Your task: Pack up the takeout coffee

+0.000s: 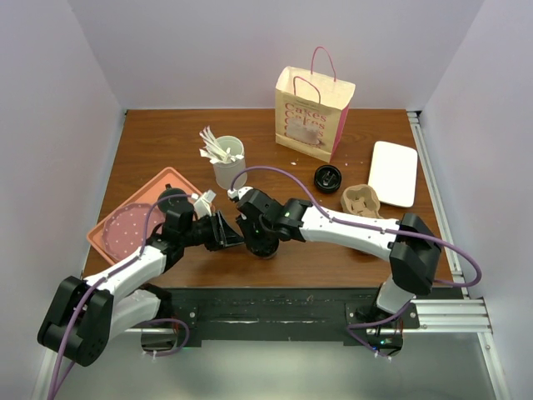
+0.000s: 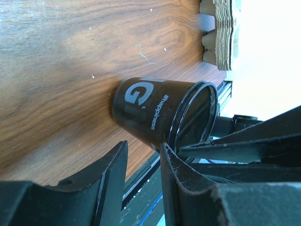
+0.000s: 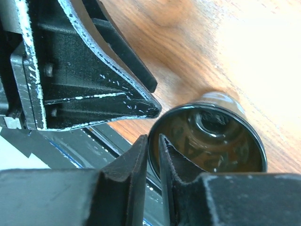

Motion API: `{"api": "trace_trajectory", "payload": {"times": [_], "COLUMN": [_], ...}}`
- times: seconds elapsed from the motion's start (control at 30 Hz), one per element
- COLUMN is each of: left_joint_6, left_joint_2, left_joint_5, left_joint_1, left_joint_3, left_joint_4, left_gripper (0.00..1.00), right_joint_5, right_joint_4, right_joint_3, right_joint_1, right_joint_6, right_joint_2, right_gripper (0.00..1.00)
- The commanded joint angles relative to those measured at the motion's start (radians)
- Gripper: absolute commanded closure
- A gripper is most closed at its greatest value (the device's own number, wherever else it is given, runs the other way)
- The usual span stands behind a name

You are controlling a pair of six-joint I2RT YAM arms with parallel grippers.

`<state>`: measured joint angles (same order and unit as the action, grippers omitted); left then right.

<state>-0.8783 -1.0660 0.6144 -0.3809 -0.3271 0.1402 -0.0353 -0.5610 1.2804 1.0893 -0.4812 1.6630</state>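
A brown wood-grain table (image 1: 166,142) is enclosed on three sides by plain pale walls (image 1: 250,50), and a black-and-metal rail (image 1: 450,312) is seen along its near edge. At the back a cream paper bag (image 1: 312,112) with pink handles is stood upright, and a white cup (image 1: 228,167) filled with wooden stirrers is placed to its left. A pink tray (image 1: 141,204) is laid at the left side, a white tray (image 1: 393,172) at the right, and a tan pulp carrier (image 1: 361,201) just beside the white tray. A black lid (image 1: 327,177) is left lying on the table between the bag and the carrier. The takeout coffee (image 2: 150,110) is stood upright and uncovered near the front edge at the centre, well apart from its lid. The left arm is stretched low towards the middle, and its left gripper (image 2: 144,148) is held open just beside the cup, with nothing between its fingers. The right arm is bent across from the right side, and its right gripper (image 3: 153,141) is slightly open at the cup's rim from above.
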Motion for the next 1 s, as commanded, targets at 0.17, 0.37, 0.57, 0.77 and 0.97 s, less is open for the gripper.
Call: {"api": "trace_trajectory", "payload": {"times": [0.17, 0.37, 0.57, 0.77, 0.97], "left_joint_6": [0.013, 0.015, 0.016, 0.021, 0.03], "left_joint_2": [0.003, 0.0, -0.005, -0.005, -0.002], "left_joint_5": [0.001, 0.001, 0.002, 0.001, -0.004], "left_joint_1": [0.002, 0.004, 0.002, 0.002, 0.004], "left_joint_3": [-0.003, -0.004, -0.007, -0.006, -0.012], "left_joint_4": [0.019, 0.019, 0.019, 0.016, -0.007], "left_gripper": [0.62, 0.62, 0.62, 0.62, 0.62], "right_joint_5": [-0.014, -0.06, -0.092, -0.121, -0.173], "right_joint_4": [-0.011, -0.045, -0.068, -0.069, -0.122], "right_joint_3": [0.054, 0.065, 0.082, 0.096, 0.125], "right_joint_1": [0.012, 0.024, 0.038, 0.049, 0.055], "right_joint_6": [0.001, -0.008, 0.004, 0.01, 0.016], "right_joint_2": [0.009, 0.006, 0.02, 0.021, 0.004], "right_gripper": [0.84, 0.81, 0.86, 1.0, 1.0]}}
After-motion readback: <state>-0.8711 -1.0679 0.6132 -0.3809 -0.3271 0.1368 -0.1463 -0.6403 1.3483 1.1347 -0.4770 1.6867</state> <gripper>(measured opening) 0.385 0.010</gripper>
